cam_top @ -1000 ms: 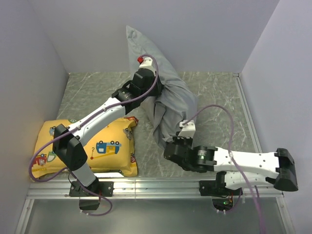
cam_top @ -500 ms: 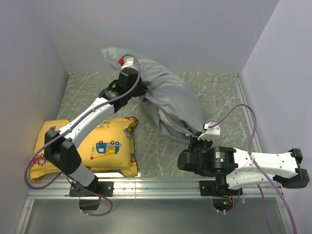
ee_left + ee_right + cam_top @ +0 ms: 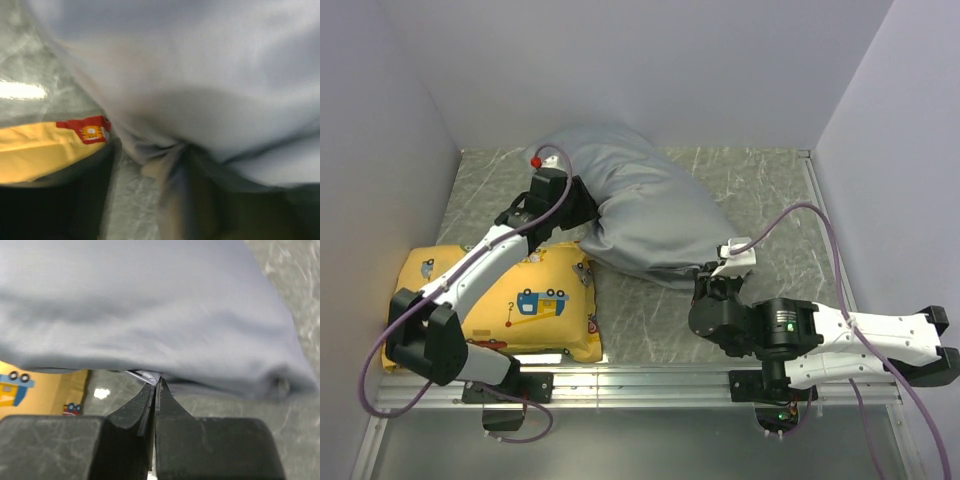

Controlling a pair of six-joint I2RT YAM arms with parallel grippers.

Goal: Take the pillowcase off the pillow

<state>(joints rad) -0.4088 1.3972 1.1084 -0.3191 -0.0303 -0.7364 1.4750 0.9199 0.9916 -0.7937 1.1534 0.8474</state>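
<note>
One grip on one grey bundle is how I stand. The pillowcase (image 3: 645, 205) lies slumped on the table (image 3: 770, 190) just past the far right corner of the yellow cushion (image 3: 520, 300), its near edge resting against that corner. Its long axis runs on a slant, from behind the cushion's far edge down and away to the cushion's right. My left gripper (image 3: 578, 207) sits at the end nearest the cushion. The wrist view there is blurred and my fingers are only dark shapes, but the cloth draws into a tight pucker right between them, and I judge they are opening to let go of a gather of it. My right gripper (image 3: 157, 383) is at the other end, the one farthest from the cushion. Its jaws are pressed narrow, their tips tucked under the overhanging hem with what looks like a thin fold between them. A pale sliver shows just beside the tips, and I cannot tell whether it is lining or the pillow. Otherwise the pillow is hidden, and the bundle's plumpness suggests it is inside. Neither arm is nearer, since each has its own end. What matters next, I judge, is pulling along that slant: the right end away from the cushion once the left has a new hold against it.
</note>
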